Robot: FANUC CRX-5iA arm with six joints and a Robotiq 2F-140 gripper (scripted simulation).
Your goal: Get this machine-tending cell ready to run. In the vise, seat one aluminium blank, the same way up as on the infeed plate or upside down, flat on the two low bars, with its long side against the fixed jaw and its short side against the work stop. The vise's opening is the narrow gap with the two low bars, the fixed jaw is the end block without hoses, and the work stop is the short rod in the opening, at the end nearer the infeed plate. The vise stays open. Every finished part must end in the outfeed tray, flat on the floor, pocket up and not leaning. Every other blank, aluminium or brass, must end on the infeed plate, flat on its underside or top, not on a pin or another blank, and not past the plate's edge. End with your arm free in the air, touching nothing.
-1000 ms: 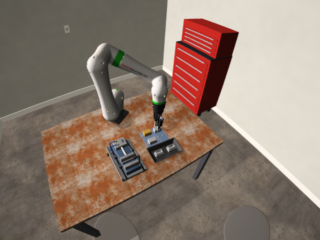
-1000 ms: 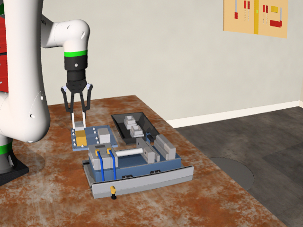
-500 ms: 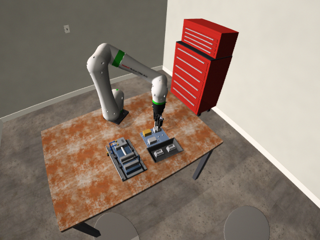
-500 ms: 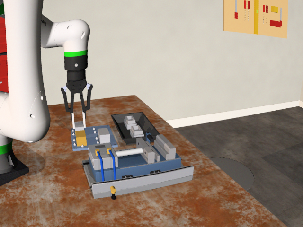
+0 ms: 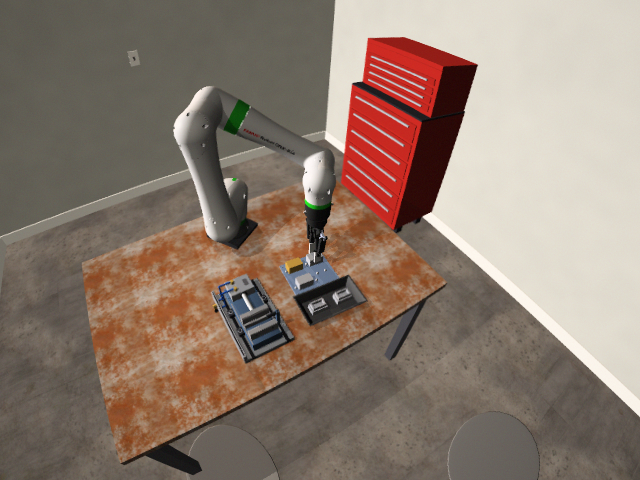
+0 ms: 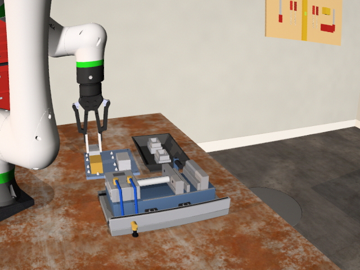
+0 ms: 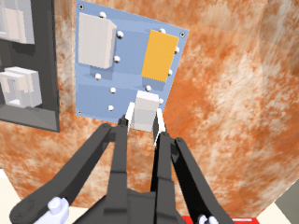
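Note:
My gripper [image 6: 93,143] is shut on a grey aluminium blank [image 6: 94,149] at the far edge of the blue infeed plate [image 6: 112,163]. The wrist view shows the fingers on both long sides of the blank [image 7: 145,110]. I cannot tell whether it is clear of the plate. A brass blank [image 6: 96,166] and a second aluminium blank [image 6: 123,160] lie flat on the plate among its pins. Two finished parts [image 6: 154,143] [image 6: 162,156] sit pocket up in the dark outfeed tray [image 6: 160,151]. The vise [image 6: 162,185] stands open, its opening empty beside the fixed jaw [image 6: 199,175].
The red tool cabinet [image 5: 403,129] stands behind the table's far right corner. The arm's base [image 5: 227,222] is at the back of the table. Blue hoses [image 6: 125,197] run on the vise's far end block. The tray lies right beside the plate.

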